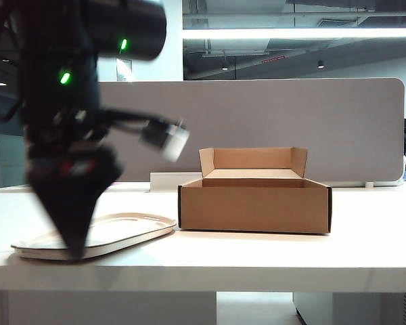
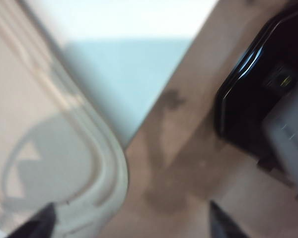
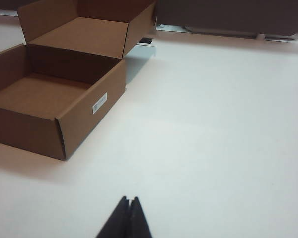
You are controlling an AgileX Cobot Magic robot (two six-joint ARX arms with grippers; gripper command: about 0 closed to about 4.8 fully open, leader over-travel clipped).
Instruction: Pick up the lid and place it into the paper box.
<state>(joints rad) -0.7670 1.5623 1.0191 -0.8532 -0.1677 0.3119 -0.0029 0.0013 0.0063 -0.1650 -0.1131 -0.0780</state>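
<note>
We see the lid (image 1: 98, 233) lying flat on the table (image 1: 257, 261), left of the empty paper box (image 1: 254, 203), with our left hand (image 2: 129, 220) spread open over it. Our right hand (image 3: 125, 220) hangs closed. The box's white label (image 3: 100, 102) is unreadable.

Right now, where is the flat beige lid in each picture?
Exterior view: the lid lies flat on the table, lower left, beside the paper box, with the left gripper at its near edge.
Left wrist view: its rounded end fills one side, between the open fingertips.
Right wrist view: not in it; only the shut right gripper.
Shared landmark: the paper box, seen in the exterior and right wrist views.
</note>
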